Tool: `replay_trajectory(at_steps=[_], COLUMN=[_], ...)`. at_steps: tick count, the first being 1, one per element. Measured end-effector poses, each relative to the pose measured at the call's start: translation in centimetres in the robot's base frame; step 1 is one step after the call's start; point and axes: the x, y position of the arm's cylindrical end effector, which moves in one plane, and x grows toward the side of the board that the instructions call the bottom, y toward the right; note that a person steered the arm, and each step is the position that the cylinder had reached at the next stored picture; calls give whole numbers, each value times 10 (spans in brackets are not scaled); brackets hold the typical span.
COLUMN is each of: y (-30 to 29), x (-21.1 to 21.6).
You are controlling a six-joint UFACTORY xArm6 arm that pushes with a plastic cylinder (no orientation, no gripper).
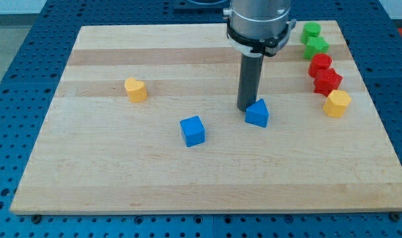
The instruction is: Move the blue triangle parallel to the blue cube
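Observation:
The blue triangle (258,113) lies on the wooden board a little right of the middle. The blue cube (193,130) sits to its left and slightly lower in the view. My tip (245,108) stands at the blue triangle's upper left edge, touching or nearly touching it. The rod rises straight up from there to the arm's grey wrist at the view's top.
A yellow block (135,89) lies at the left. Along the right edge stand a green block (311,30), a green star-like block (315,46), a red block (320,65), a second red block (327,81) and a yellow hexagonal block (336,104). The board (121,178) rests on a blue perforated table.

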Motion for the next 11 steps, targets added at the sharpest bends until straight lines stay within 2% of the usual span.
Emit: replay_trajectory(at_steps=[3, 4, 7, 11], y=[0, 1, 57, 66], x=[38, 41, 41, 67])
